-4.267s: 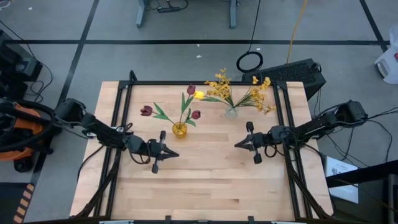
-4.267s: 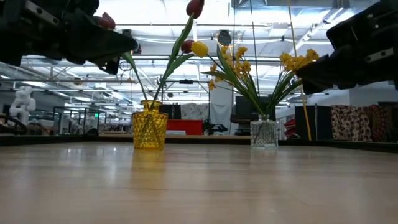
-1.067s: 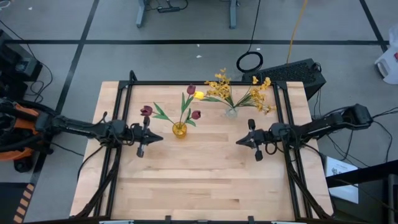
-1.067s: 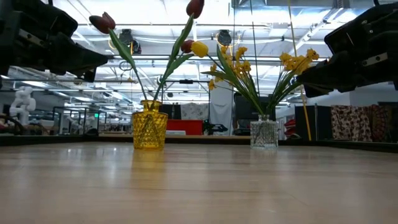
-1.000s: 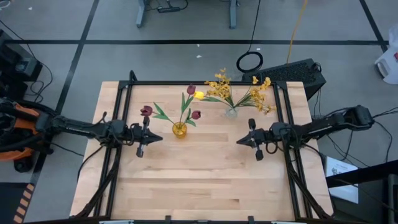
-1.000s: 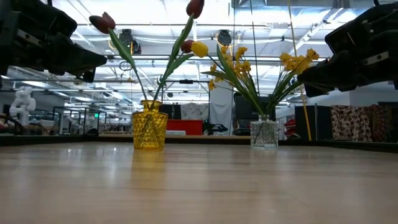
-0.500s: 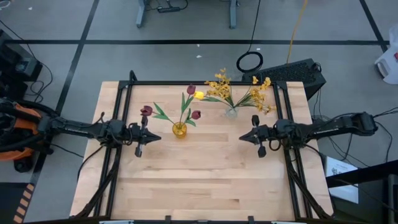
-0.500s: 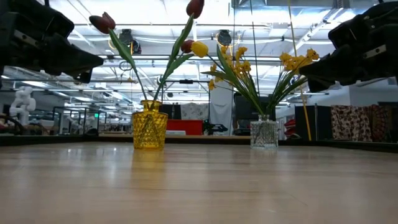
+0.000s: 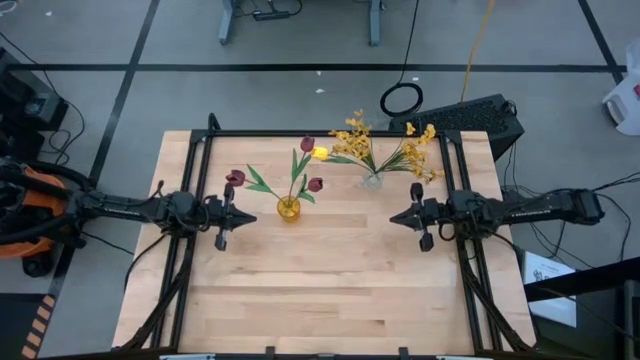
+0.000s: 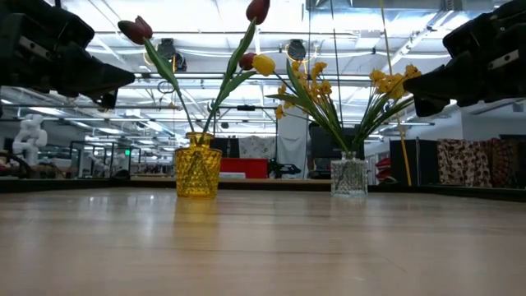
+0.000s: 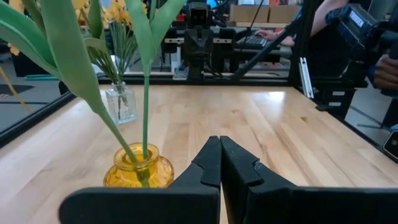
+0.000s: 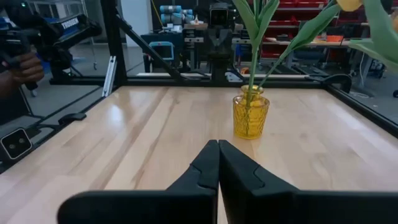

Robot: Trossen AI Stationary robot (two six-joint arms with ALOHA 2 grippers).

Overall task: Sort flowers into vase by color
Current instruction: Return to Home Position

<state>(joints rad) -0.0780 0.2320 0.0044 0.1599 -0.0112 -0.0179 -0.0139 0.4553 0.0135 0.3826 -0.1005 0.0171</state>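
Observation:
A yellow glass vase (image 9: 288,208) (image 10: 197,168) stands on the table. It holds three dark red tulips (image 9: 307,144) by their stem ends. Right of it and farther back, a clear vase (image 9: 372,181) (image 10: 349,174) holds one yellow tulip and sprays of small yellow blossoms (image 9: 412,152). My left gripper (image 9: 243,210) (image 11: 220,140) hovers shut to the left of the yellow vase. My right gripper (image 9: 391,217) (image 12: 218,143) hovers shut to the right of it, on the near side of the clear vase. Neither holds anything.
A black rail frame (image 9: 320,133) borders the table's left, far and right sides. A large black box lies beyond the far right corner. A person's hand (image 12: 25,62) shows off the table. Bare wood (image 9: 320,290) fills the near half.
Both shut grippers have drawn back from the middle. The left one has moved toward the table's left edge. The right one has moved toward the right edge and slightly toward the far edge. Vases and flowers have stayed still.

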